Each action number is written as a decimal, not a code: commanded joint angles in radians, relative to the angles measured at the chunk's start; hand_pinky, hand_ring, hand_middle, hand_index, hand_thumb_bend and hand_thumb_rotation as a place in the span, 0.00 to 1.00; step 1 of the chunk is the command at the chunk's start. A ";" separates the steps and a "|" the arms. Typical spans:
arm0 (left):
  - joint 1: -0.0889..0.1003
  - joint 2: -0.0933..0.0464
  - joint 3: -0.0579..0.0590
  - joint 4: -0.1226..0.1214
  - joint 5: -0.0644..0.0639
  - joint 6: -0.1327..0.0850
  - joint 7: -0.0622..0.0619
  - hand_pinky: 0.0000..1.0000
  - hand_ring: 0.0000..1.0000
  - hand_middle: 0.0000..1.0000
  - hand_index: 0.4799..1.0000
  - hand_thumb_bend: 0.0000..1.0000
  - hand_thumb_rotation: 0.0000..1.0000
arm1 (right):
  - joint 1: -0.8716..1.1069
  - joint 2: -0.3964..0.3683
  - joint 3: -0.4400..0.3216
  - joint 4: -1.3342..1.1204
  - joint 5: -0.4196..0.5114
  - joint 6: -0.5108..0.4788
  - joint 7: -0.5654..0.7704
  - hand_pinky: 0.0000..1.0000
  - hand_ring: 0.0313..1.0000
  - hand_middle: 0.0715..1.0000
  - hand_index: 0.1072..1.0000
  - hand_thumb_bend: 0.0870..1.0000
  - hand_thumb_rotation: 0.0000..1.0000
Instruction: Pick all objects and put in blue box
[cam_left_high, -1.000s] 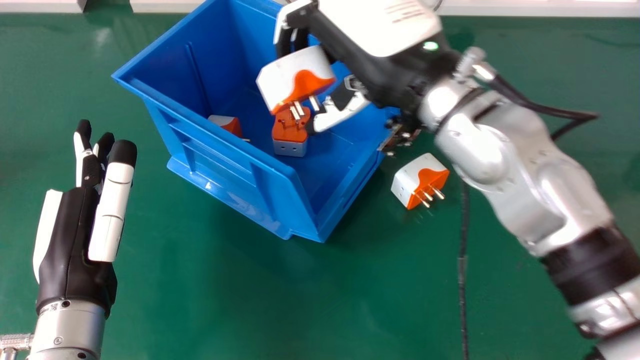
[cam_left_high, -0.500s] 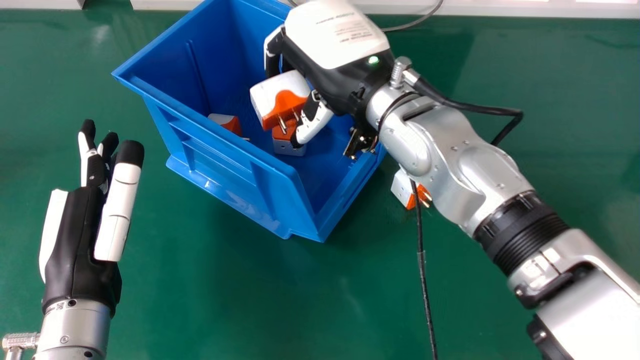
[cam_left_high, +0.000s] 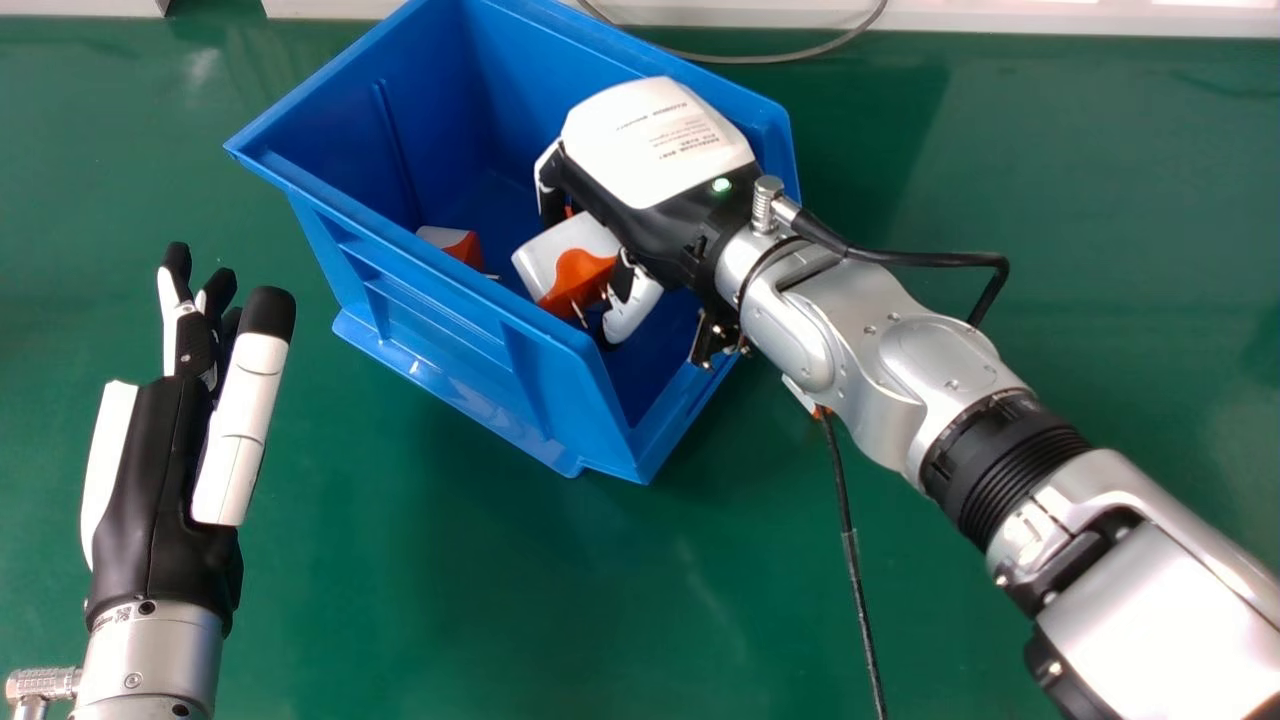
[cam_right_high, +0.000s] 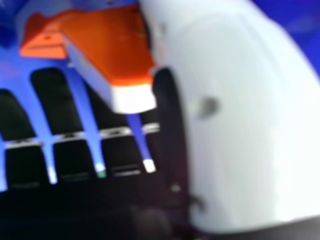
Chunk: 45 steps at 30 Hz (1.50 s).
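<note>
In the head view my right hand (cam_left_high: 655, 150) is down inside the blue box (cam_left_high: 450, 320), its fingers and thumb curled round a white and orange plug adapter (cam_left_high: 568, 255). Another adapter (cam_left_high: 452, 243) lies on the box floor by the near left wall. Outside, right of the box, an adapter (cam_left_high: 800, 393) is mostly hidden under my right forearm. My left hand (cam_left_high: 160, 470) is held open over the table, left of the box. In the right hand view the held adapter (cam_right_high: 112, 47) is beside the thumb of my right hand (cam_right_high: 240, 120), with another orange piece (cam_right_high: 42, 37) behind it.
The green table (cam_left_high: 480, 600) surrounds the box. A black cable (cam_left_high: 850, 560) hangs from my right forearm down across the table. A thin grey cable (cam_left_high: 780, 57) curves behind the box, near the white edge (cam_left_high: 1000, 18) at the back.
My right hand has moved down and nearer within the box, carrying the adapter lower. Its forearm has swung left, covering most of the adapter outside. My left hand has shifted slightly right.
</note>
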 joint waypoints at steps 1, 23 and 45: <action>0.003 0.003 -0.001 -0.023 0.005 -0.004 0.004 0.94 0.98 1.00 0.97 0.81 0.95 | -0.040 -0.011 0.004 -0.019 0.005 -0.007 -0.015 0.69 0.84 0.89 0.86 0.61 0.33; -0.001 0.003 -0.001 -0.016 0.002 -0.014 -0.004 0.95 0.99 1.00 0.97 0.81 0.95 | 0.129 -0.185 -0.042 -0.401 0.010 0.024 0.026 0.84 0.97 1.00 0.98 0.46 0.26; -0.030 0.008 0.019 0.016 -0.021 -0.005 -0.013 0.96 0.99 1.00 0.97 0.79 0.95 | 0.862 -0.532 -0.482 -1.223 0.079 0.043 0.168 0.84 0.96 1.00 0.98 0.39 0.36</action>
